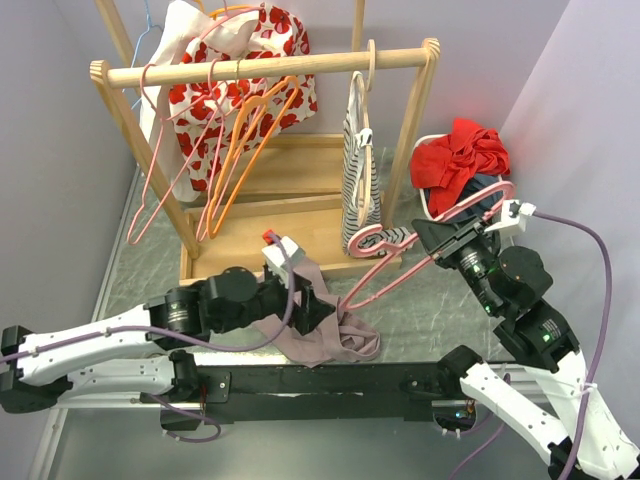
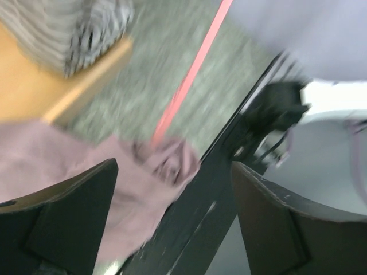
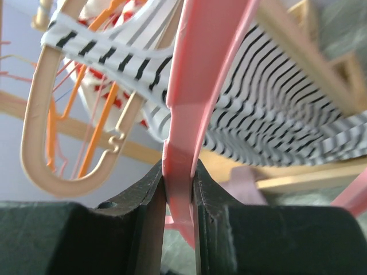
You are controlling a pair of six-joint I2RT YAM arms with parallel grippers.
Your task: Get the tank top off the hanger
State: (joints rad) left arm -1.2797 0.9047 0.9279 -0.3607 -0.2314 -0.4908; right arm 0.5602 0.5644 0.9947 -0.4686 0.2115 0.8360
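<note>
left gripper [image 1: 316, 304]: jaws spread wide, nothing held, placed just over the tank top [image 1: 322, 342] | right gripper [image 3: 179, 179]: closed tight on the pink hanger [image 3: 202, 69] | tank top: crumpled on the table [image 1: 430, 310] at its near edge; the hanger's low end touches it and is perhaps caught inside, as the view is blurred

We see white shells and black joints on the left arm [image 1: 90, 345] and right arm [image 1: 520, 395], purple cables [image 1: 600, 262] along both, and matte black pincer fingers [image 2: 63, 223].
</note>
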